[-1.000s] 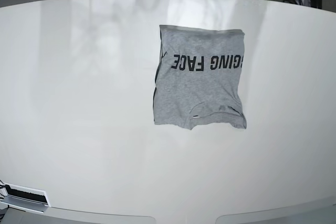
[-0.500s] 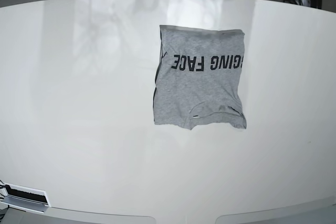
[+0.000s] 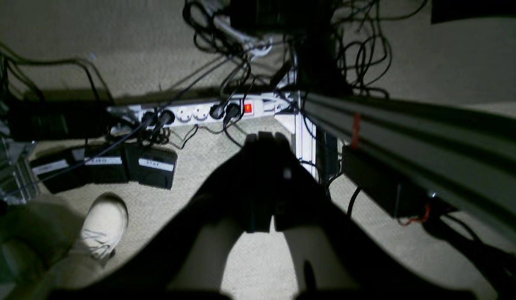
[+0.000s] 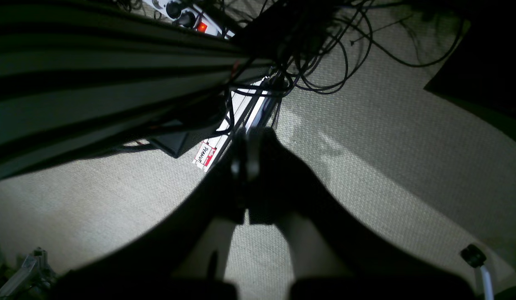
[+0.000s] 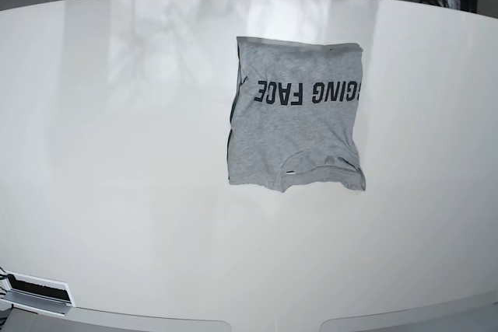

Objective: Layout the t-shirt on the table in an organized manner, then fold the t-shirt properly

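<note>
The soft grey t-shirt (image 5: 296, 114) lies folded into a neat, almost square shape on the big shiny white table (image 5: 117, 153). Black letters on it read "GING FACE", upside down in the base view. No arm is over the table in that view, so the shirt is well apart from both grippers.

The left gripper (image 3: 265, 139) has its dark fingers pressed together with nothing between them. It hangs over beige carpet (image 3: 249, 258). Just past its tips lies a long white power strip (image 3: 208, 111) with black plugs and a red switch. To one side, a pale sneaker (image 3: 103, 225) stands on the carpet.

The right gripper (image 4: 250, 135) also has its fingers pressed together and empty. Just beyond its tips is a small white label (image 4: 204, 155) with red edges, and a tangle of black cables (image 4: 320, 54).
</note>
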Controlling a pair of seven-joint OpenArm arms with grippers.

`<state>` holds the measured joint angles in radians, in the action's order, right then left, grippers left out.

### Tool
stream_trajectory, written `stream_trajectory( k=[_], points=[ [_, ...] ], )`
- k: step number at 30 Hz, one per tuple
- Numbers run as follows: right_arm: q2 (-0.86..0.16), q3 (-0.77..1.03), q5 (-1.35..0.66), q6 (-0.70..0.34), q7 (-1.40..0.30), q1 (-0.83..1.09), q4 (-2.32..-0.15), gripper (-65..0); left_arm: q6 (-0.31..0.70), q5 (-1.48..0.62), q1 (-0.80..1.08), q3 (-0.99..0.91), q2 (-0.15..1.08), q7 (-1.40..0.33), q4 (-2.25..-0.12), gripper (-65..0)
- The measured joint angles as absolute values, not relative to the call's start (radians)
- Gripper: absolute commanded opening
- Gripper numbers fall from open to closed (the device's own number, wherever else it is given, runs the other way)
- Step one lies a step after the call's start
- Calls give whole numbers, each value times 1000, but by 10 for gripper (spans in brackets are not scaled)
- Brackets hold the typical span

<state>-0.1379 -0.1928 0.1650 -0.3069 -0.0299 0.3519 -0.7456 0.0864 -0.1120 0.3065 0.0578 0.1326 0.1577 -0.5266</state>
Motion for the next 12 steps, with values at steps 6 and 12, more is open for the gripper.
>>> stream_trajectory(
  k=[6,12],
  points=[
    [-132,-193,165,-337,-30,350,-746,-650,86,-112,302,58,133,155,-528,-650],
    [-129,-193,165,-343,-30,349,-746,-650,86,-112,294,58,133,154,-533,-650]
  ],
)
